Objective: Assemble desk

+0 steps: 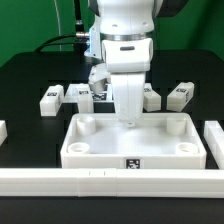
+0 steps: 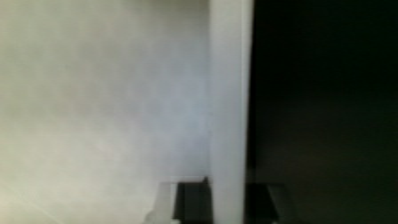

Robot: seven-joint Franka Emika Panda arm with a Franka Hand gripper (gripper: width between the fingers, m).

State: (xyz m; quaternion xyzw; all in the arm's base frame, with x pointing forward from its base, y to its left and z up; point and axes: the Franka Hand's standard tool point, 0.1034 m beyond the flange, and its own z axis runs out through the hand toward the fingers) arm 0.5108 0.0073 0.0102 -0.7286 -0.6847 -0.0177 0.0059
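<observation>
Desk top (image 1: 135, 142) has no legs fitted; loose legs (image 1: 180, 95) lie behind it; claw (image 1: 127, 120) grips its back rim

Bright, even light is washing out the white desk top (image 1: 95, 152) against the black table (image 1: 25, 80), casting only faint shadows. The wrist view is blurring heavily, half pale, half dark.
</observation>
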